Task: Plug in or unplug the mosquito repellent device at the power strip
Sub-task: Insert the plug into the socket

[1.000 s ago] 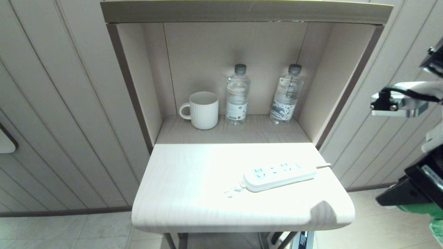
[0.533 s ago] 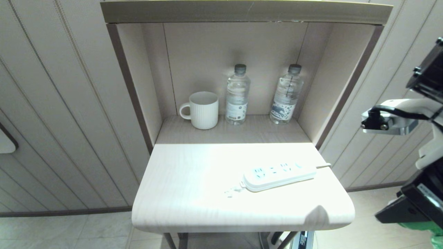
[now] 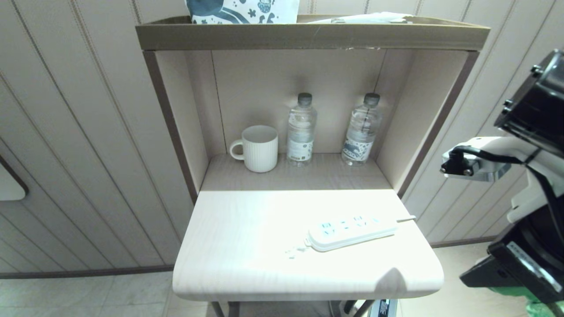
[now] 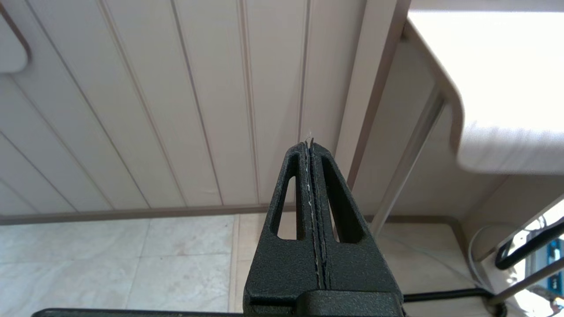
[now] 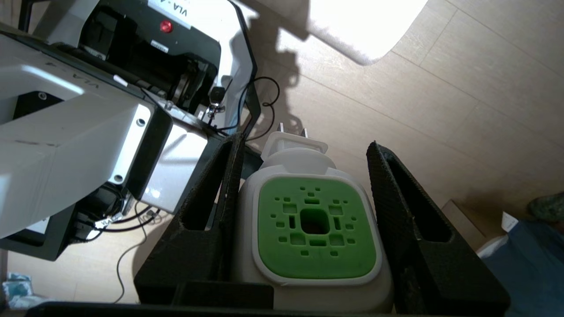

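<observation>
Inside the open beige wooden cabinet niche (image 3: 308,171), a white ribbed ceramic mug (image 3: 258,148) is standing at the left with its handle turned left; what it holds cannot be seen. Beside it, two clear plastic water bottles with grey caps (image 3: 301,129) (image 3: 361,130) are standing upright and apart from each other, both looking filled with clear water.

On the pale wood-grain desk (image 3: 246,246) in front of the niche, the long flat white plastic power strip with rounded ends and bluish outlet slots (image 3: 349,229) is lying on the right half, angled slightly, its thin white cord running off toward the desk's right edge. Nothing is plugged into it.

The small white mosquito repellent device with its bright green perforated square face (image 5: 315,229) is sitting between the two black fingers of the right gripper (image 5: 308,152), its two metal prongs pointing outward past the fingertips. The left finger is pressing against its side, while a narrow gap is showing at the other finger; the fingers are standing about half open around it. This gripper is hanging off the desk's right side, above the floor, well apart from the strip.

The left gripper (image 4: 309,143) is resting low beside the desk's left side, its fingers pressed fully together with nothing between them.
</observation>
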You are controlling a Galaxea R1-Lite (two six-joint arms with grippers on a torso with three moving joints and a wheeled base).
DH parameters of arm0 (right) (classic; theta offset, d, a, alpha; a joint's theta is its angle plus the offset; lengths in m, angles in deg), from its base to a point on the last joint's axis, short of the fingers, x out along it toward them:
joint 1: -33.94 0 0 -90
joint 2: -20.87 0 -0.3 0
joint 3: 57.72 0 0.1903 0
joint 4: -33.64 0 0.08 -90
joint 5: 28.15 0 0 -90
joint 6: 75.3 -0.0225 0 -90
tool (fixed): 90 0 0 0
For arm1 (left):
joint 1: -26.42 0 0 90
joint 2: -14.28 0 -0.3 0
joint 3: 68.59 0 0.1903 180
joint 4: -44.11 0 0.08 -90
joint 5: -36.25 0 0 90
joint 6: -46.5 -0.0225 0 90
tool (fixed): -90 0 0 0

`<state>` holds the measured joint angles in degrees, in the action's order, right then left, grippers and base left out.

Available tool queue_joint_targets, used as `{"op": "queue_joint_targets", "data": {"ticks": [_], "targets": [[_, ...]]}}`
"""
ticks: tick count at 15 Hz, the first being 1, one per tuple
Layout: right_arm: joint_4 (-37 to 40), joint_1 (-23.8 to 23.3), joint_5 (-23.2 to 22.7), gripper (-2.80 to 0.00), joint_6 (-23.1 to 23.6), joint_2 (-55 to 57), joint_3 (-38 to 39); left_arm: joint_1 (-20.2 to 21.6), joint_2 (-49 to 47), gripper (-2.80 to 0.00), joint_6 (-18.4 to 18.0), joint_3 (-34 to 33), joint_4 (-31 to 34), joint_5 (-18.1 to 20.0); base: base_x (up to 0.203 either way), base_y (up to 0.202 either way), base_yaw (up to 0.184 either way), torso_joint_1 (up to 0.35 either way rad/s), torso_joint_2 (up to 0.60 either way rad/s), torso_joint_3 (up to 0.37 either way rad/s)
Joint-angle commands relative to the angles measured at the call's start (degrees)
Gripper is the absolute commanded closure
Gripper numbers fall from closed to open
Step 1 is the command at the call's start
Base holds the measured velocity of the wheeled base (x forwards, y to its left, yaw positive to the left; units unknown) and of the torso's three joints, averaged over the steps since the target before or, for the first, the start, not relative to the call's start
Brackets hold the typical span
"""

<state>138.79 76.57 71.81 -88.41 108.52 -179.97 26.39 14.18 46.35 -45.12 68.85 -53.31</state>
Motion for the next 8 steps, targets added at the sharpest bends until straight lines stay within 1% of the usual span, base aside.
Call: {"op": "queue_joint_targets", "data": {"ticks": [1,8], "targets": [[0.4,0.0,0.2,0.0,-0.1,0.2,0.4,0.0,0.0,0.0,0.0,0.0,0.0,0.0,0.0,0.0,0.0,0.194,-0.45,-0.26],[-2.0,-0.4,0.1,0.0,0.3,3.2,0.4,-0.1,0.0,0.0,0.0,0.0,0.0,0.0,0.0,0.0,0.0,0.226,-0.5,-0.285]]}}
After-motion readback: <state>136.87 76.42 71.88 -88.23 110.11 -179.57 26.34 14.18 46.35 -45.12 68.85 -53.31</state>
